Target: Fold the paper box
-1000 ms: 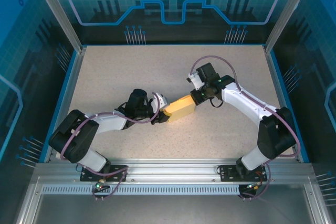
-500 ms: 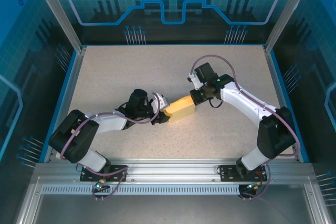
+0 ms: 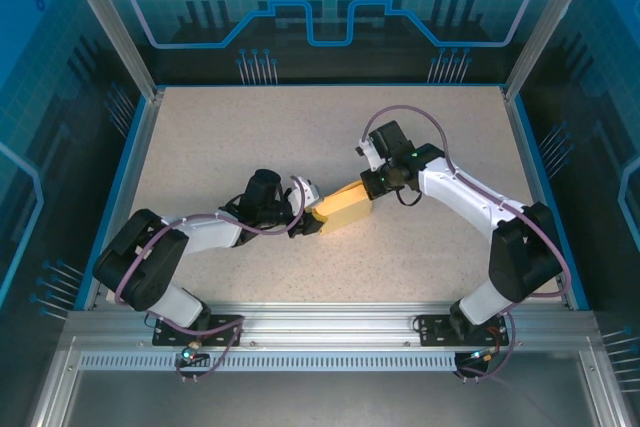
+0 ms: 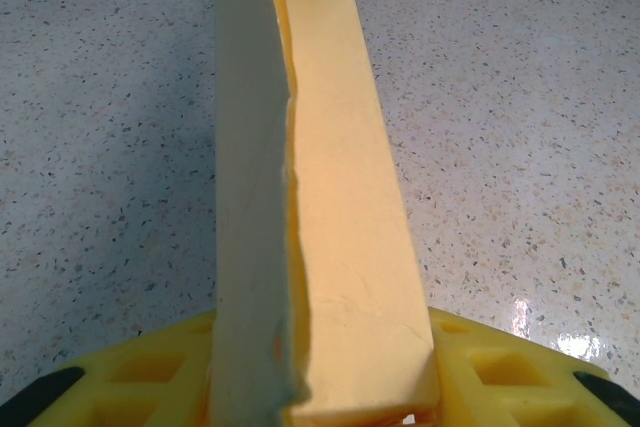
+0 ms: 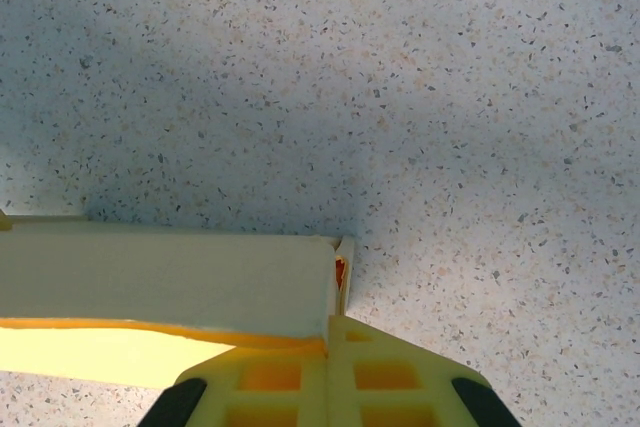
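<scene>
The paper box (image 3: pixel 343 207), pale yellow and folded into a long narrow block, lies slantwise at the middle of the table between both grippers. My left gripper (image 3: pixel 312 220) is part open around its near-left end. In the left wrist view the box (image 4: pixel 345 197) runs away from me between the yellow fingers (image 4: pixel 505 372), with a paler flap (image 4: pixel 250 197) standing along its left side. My right gripper (image 3: pixel 373 185) is shut at the box's far-right end. In the right wrist view its closed tips (image 5: pixel 328 342) rest against the corner of the box (image 5: pixel 170 277), beside a small end tab (image 5: pixel 343 267).
The speckled tabletop (image 3: pixel 250 137) is bordered by a blue rim and aluminium posts (image 3: pixel 110 27). Both arm bases sit on the metal rail (image 3: pixel 320 327) at the near edge. Open table surface lies behind and to both sides of the box.
</scene>
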### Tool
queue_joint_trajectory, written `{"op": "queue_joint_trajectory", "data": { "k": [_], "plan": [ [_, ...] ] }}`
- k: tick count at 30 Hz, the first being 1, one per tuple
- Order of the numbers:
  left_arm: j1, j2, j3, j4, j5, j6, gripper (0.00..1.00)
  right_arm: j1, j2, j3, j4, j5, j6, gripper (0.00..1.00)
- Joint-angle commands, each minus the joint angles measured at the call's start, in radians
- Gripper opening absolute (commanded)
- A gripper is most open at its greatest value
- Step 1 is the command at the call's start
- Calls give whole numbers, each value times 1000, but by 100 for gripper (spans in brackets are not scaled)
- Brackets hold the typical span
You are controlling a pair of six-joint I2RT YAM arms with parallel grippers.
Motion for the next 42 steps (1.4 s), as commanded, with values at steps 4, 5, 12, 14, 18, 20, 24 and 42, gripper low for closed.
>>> {"op": "queue_joint_trajectory", "data": {
  "k": [4, 5, 12, 14, 18, 20, 24, 42],
  "plan": [
    [-5, 6, 21, -26, -13, 17, 43, 19, -13, -48, -34, 41, -33, 6],
    [-6, 6, 21, -26, -13, 17, 43, 19, -19, -54, -29, 46, -45, 6],
    [-6, 6, 21, -27, -16, 14, 43, 20, -35, -77, -18, 60, -97, 6],
    [-7, 4, 19, -27, -16, 14, 43, 20, -35, -82, -14, 70, -103, 6],
    [-7, 2, 19, -26, -18, 13, 43, 21, -35, -92, -3, 62, -98, 6],
    [-7, 2, 19, -26, -19, 13, 43, 28, -37, -102, 8, 58, -90, 6],
    [-8, 2, 19, -26, -20, 13, 43, 38, -50, -142, 44, 62, -78, 5],
    [-8, -31, 6, -3, -13, -17, 56, 38, -102, -157, 71, 58, -16, 4]
  ]
}}
